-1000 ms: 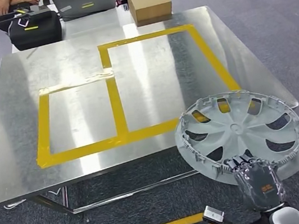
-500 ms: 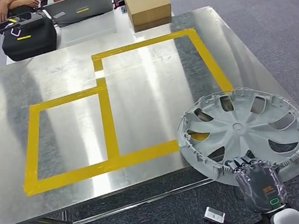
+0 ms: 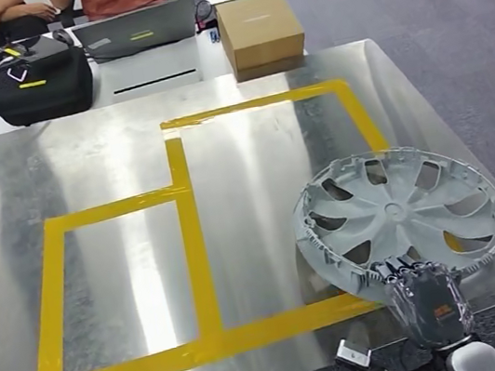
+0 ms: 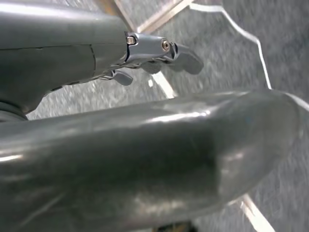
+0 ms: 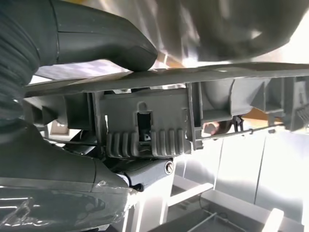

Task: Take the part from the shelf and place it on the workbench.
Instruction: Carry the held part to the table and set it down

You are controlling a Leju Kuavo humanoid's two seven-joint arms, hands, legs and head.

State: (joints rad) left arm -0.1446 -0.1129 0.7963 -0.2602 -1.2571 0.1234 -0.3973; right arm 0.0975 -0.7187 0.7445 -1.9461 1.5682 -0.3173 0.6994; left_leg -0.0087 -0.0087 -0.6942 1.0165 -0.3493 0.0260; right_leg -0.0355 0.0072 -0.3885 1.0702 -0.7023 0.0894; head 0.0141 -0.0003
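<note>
Right hand (image 3: 429, 305) grips the near rim of the wheel cover (image 3: 400, 213), held over the workbench (image 3: 114, 169) corner; judged light, stiff, thin plastic, best gripped at the ribbed rim.

The camera has closed in on the workbench (image 3: 86, 173); the hubcap (image 3: 400, 216), gripped by the right hand (image 3: 426, 303), now hangs over its near right corner

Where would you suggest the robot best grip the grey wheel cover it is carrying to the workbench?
At its near rim, from the robot's side, as the right hand does: the wheel cover is a wide, flat disc, so only its thin ribbed edge fits between thumb and fingers.
</note>
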